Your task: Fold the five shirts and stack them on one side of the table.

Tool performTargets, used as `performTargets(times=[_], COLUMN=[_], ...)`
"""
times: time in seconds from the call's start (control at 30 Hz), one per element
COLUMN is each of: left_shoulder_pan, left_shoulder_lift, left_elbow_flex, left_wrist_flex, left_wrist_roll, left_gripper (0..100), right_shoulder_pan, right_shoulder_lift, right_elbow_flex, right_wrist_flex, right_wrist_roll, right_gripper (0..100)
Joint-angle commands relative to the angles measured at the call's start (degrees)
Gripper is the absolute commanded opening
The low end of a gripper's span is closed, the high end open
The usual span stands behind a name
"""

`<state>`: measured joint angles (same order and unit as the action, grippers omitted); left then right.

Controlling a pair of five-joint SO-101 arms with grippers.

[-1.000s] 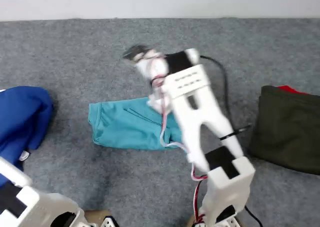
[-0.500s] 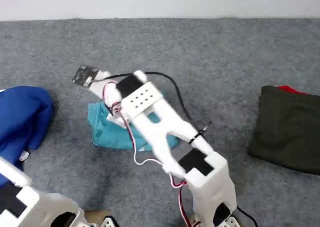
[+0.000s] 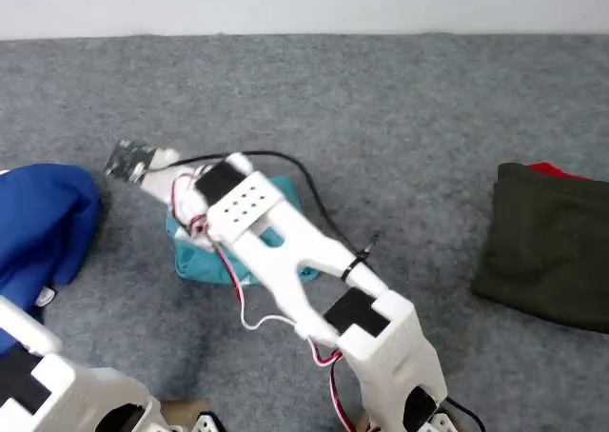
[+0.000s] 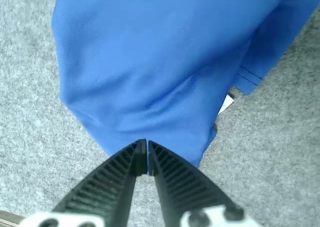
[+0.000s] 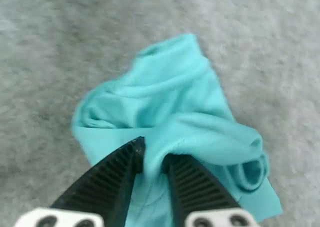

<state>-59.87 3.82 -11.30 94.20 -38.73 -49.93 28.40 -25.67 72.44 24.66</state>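
A teal shirt (image 5: 180,102) lies bunched on the grey carpet, left of centre (image 3: 207,264). My right gripper (image 5: 152,163) is shut on a raised fold of it, and the right arm (image 3: 276,242) stretches over the shirt from the near edge. A blue shirt (image 3: 43,218) lies crumpled at the far left. My left gripper (image 4: 146,156) is shut just above that blue shirt's (image 4: 160,62) edge; nothing shows between its tips. A folded dark olive shirt (image 3: 547,246) rests at the right on top of a red one (image 3: 555,170).
The grey carpet (image 3: 400,99) covers the whole table up to the white wall at the back. The left arm's base (image 3: 43,389) stands at the near left corner. A black cable (image 3: 319,204) runs along the right arm.
The right arm has swung left across the teal shirt, carrying its right side over toward the left. The shirt now looks narrower and more bunched.
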Motion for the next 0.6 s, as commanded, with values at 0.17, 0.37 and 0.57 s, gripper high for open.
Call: performTargets(times=[0.17, 0.37, 0.57], left_shoulder_pan=[1.2, 1.0, 1.3], left_shoulder_lift=[-1.1, -1.1, -1.1], left_elbow_flex=[-2.1, -2.1, -2.1], left_wrist_flex=[0.2, 0.2, 0.1], left_wrist_roll=[0.1, 0.1, 0.1], left_gripper=[2, 2, 2], right_shoulder_pan=[-1.9, 3.3, 7.3], right_shoulder_lift=[-3.8, -5.1, -2.8], right_elbow_flex=[-3.2, -9.7, -10.2], right_wrist_flex=[2.1, 14.8, 21.2], right_wrist_roll=[-0.3, 0.1, 0.2], right_gripper=[23.1, 14.6, 2.3])
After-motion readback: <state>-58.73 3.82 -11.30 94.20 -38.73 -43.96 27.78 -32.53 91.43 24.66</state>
